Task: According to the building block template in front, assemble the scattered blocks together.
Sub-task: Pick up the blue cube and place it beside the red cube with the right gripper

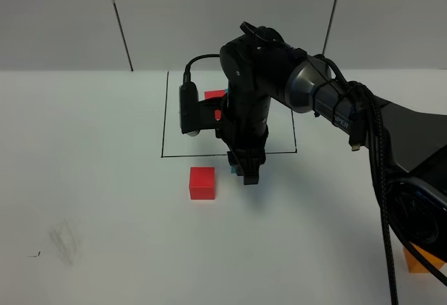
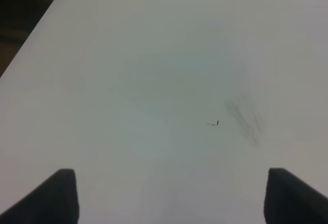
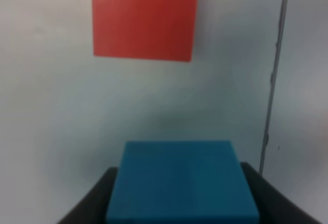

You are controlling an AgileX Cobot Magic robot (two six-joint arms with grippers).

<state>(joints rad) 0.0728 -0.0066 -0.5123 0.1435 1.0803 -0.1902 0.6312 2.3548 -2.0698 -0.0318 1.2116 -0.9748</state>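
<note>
My right gripper (image 1: 246, 171) reaches across the middle and is shut on the teal-blue cube (image 3: 182, 180), just in front of the black rectangle's near line (image 1: 209, 156). Only a sliver of this cube (image 1: 230, 169) shows in the exterior view. The red cube (image 1: 202, 182) lies on the table a little to its left, apart from it; it also shows in the right wrist view (image 3: 145, 16). The orange cube (image 1: 418, 260) lies far right at the front, partly behind the arm. The template is mostly hidden by the arm; only its red part (image 1: 215, 94) shows. My left gripper (image 2: 169, 198) is open over bare table.
The black rectangle's line (image 3: 274, 75) runs beside the held cube. The right arm's body and cables (image 1: 363, 130) span the right half of the table. A faint grey smudge (image 1: 63, 241) and a small pen mark (image 2: 215, 123) lie at the front left.
</note>
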